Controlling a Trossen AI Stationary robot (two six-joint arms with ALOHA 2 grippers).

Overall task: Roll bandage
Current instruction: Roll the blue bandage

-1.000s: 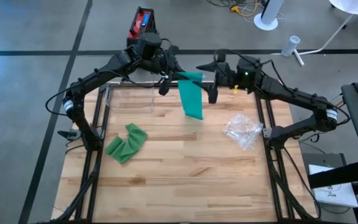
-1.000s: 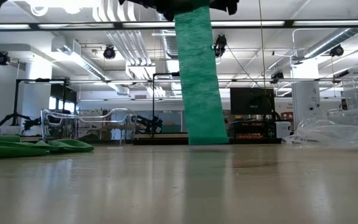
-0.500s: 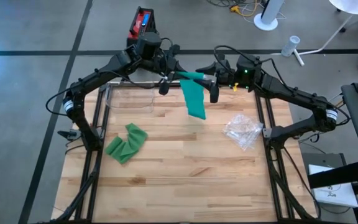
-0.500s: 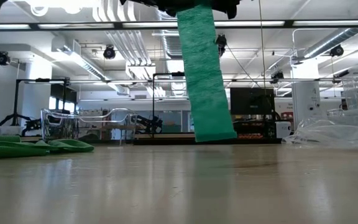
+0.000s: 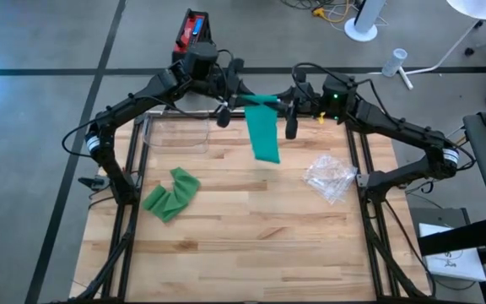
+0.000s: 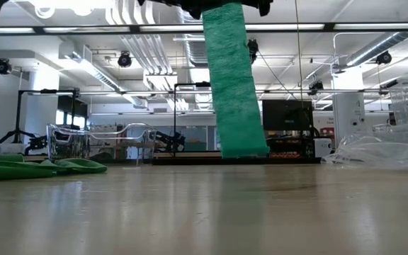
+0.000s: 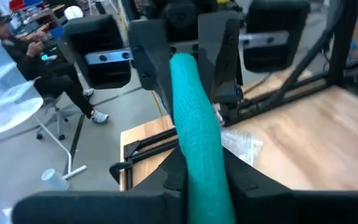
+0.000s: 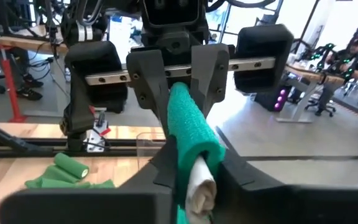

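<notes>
A green bandage roll (image 5: 261, 100) is held level in the air between my two grippers, above the table's far part. A strip of it (image 5: 265, 139) hangs down from the roll, and its lower end (image 6: 243, 150) is clear of the table. My left gripper (image 5: 241, 100) is shut on the roll's left end and my right gripper (image 5: 282, 102) on its right end. A white core (image 8: 197, 183) shows inside the roll at the right end. A second green bandage (image 5: 171, 193) lies loose on the table's left side. My left gripper pinches the roll's left end (image 7: 199, 155) between its two fingers. It comes level from the table's left, and the fingers lie along the roll. The roll is lifted clear and runs straight on to the other gripper (image 7: 185, 62). My right gripper pinches the roll's right end (image 8: 188, 140) between its two fingers, where the white core shows. It comes level from the table's right, with the fingers along the roll. The roll is clear of the table and reaches across to the left gripper (image 8: 179, 87).
A clear plastic container (image 5: 175, 135) stands at the far left of the table. A crumpled clear plastic bag (image 5: 331, 176) lies at the right. The near half of the wooden table (image 5: 251, 253) holds nothing. People sit in the room beyond.
My right gripper has shut on the roll's right end, staying where it was. The hanging strip has swung a little toward the table's right, its lower end moving most, while the roll stays between the grippers.
</notes>
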